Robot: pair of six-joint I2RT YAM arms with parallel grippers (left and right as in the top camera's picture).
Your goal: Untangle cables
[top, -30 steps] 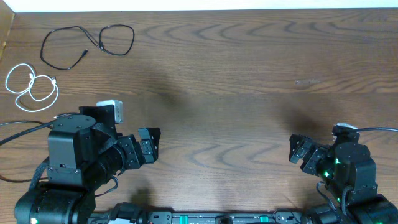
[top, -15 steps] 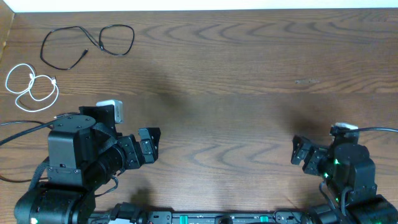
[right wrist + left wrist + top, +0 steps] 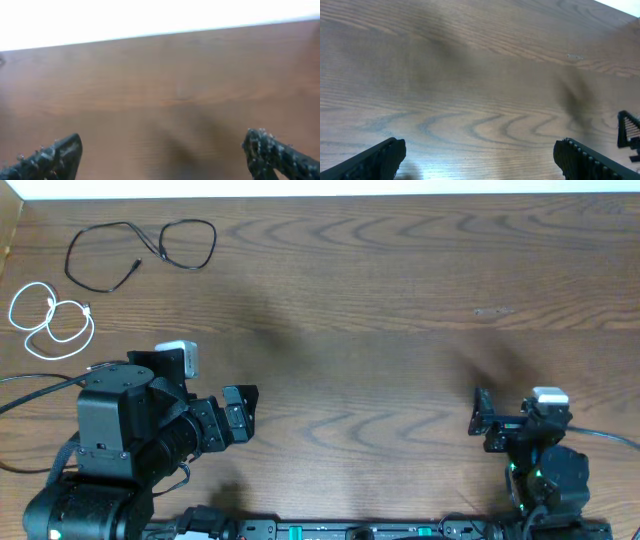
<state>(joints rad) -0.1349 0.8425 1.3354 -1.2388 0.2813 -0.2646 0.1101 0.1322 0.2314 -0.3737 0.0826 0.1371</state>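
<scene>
Right tool [image 3: 483, 420] turned and pulled in a bit; fingers apart, left tool [image 3: 243, 412] too. Black cables [image 3: 140, 245] and white cable [image 3: 50, 320] sit at the table's [image 3: 380, 300] far-left corner, well away from both.

Robot lab: wood-grain table [image 3: 400, 300], two arms [image 3: 125, 435].

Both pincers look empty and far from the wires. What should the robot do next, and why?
Probably swing the left pincer toward the black cables in the far-left corner: it is open, empty, and nearer them than the right pincer.
</scene>
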